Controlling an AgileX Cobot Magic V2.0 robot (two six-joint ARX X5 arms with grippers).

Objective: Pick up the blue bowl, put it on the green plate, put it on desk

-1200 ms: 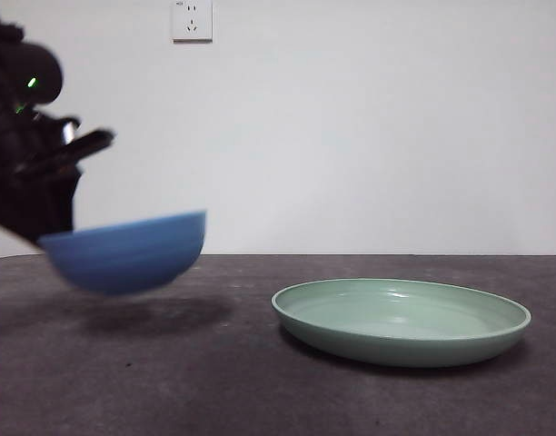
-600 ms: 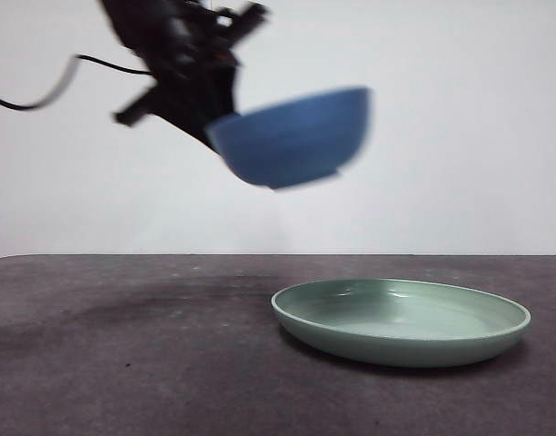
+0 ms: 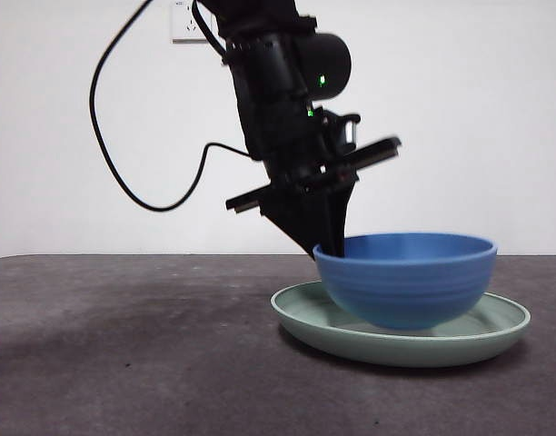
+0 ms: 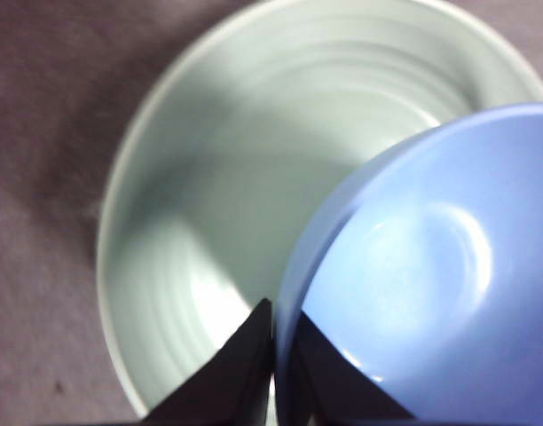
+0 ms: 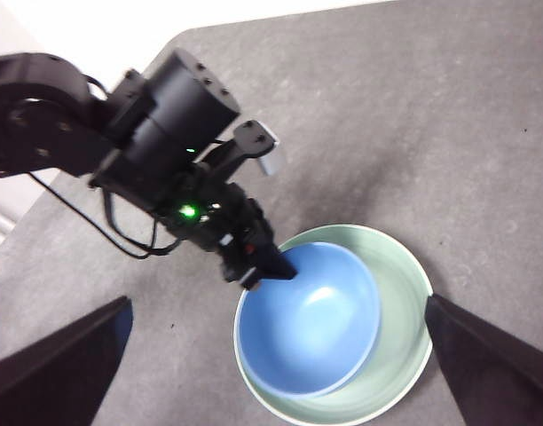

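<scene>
While the blue bowl (image 3: 405,280) is sitting inside the green plate (image 3: 305,320), we are gripping its rim with the left gripper (image 3: 330,243), one jaw inside the wall and one outside, pinched narrow on the rim. We are reaching down to the bowl at a slant from above. Seen from the left wrist, the bowl (image 4: 431,275) is lying toward one side of the plate (image 4: 227,177) rather than centred, leaving a broad crescent of glossy plate floor exposed. We are holding the right gripper (image 5: 280,355) high above the desk (image 5: 449,115), jaws spread wide, gripping nothing. From there the bowl (image 5: 307,319) is filling most of the plate (image 5: 400,311), and the plate is resting flat on the desk.
</scene>
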